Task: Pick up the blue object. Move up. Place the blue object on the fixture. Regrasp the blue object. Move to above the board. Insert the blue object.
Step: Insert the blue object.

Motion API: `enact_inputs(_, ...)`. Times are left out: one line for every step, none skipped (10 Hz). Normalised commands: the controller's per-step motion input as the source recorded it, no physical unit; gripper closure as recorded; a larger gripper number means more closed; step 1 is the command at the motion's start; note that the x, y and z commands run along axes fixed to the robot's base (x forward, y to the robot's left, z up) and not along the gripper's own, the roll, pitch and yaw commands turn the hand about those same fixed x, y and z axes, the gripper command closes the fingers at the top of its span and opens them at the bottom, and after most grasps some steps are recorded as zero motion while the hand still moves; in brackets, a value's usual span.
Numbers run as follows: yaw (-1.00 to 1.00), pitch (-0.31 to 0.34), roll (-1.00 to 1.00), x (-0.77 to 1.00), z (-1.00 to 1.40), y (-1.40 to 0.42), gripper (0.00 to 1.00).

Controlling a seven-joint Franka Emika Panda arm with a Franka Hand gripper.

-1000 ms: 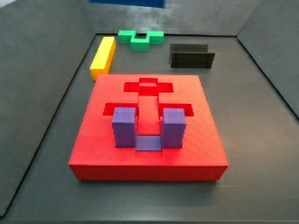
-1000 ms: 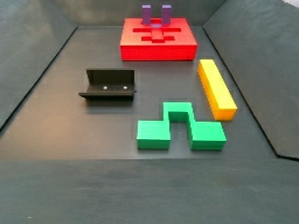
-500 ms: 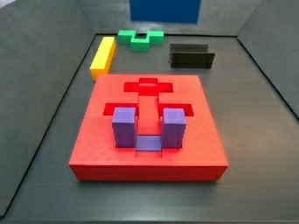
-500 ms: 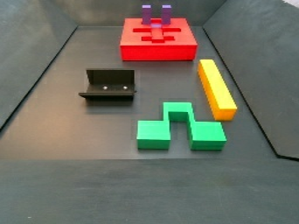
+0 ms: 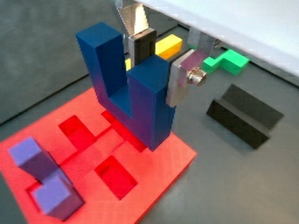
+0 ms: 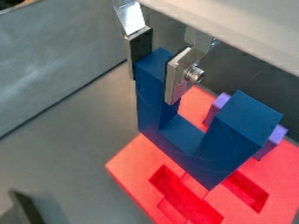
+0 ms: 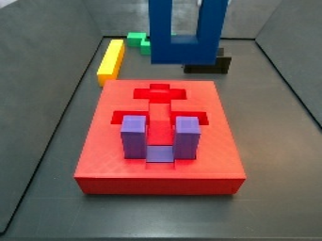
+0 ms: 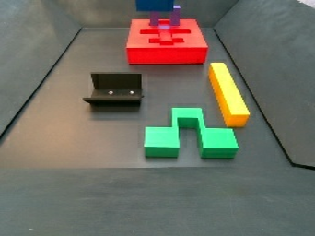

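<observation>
The blue object (image 5: 131, 92) is a dark blue U-shaped block hanging prongs-up over the red board (image 5: 140, 171). My gripper (image 5: 162, 66) is shut on one of its prongs, with a silver finger (image 5: 183, 77) on each side. Both wrist views show this grip, with the gripper (image 6: 159, 66) on the block (image 6: 187, 131) above the board (image 6: 135, 162). In a side view the blue object (image 7: 186, 33) hangs over the board's (image 7: 157, 168) far end, the gripper out of frame. Only its lower edge (image 8: 157, 5) shows above the board (image 8: 167, 53). The black fixture (image 8: 114, 89) stands empty.
A purple U-shaped block (image 7: 158, 137) sits in the board's near recess and also shows in a wrist view (image 5: 41, 175). A yellow bar (image 8: 227, 92) and a green block (image 8: 187, 134) lie on the floor. The fixture (image 7: 212, 64) is partly hidden behind the blue object.
The blue object has come down into the side view from above; before, only its bottom edge showed at the top. Nothing else moved.
</observation>
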Motion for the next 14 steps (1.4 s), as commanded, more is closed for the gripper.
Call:
enact_inputs(0.25,0.000,0.11,-0.02,-0.36,0.26,1.00)
enact_inputs(0.07,0.000,0.08,-0.17,-0.35,0.34,1.00)
enact_inputs(0.00,0.000,0.00,-0.25,-0.35,0.37,1.00)
enact_inputs(0.00,0.000,-0.02,-0.23,-0.40,0.22,1.00)
enact_inputs(-0.08,-0.053,-0.12,-0.24,-0.39,0.04,1.00)
enact_inputs(-0.16,-0.103,-0.22,-0.15,-0.41,0.03,1.00)
enact_inputs(-0.19,-0.137,-0.27,-0.03,-0.35,0.01,1.00)
enact_inputs(-0.19,-0.169,-0.32,0.00,-0.24,0.03,1.00)
enact_inputs(-0.12,-0.157,-0.36,0.00,-0.17,0.05,1.00)
enact_inputs(-0.01,-0.116,-0.39,0.00,-0.04,0.09,1.00)
enact_inputs(0.00,-0.043,-0.34,0.00,0.00,0.00,1.00)
enact_inputs(0.13,-0.017,-0.22,0.00,-0.01,0.00,1.00)
enact_inputs(0.18,-0.029,-0.16,0.00,-0.06,-0.03,1.00)
enact_inputs(0.07,-0.027,-0.03,-0.02,-0.12,-0.02,1.00)
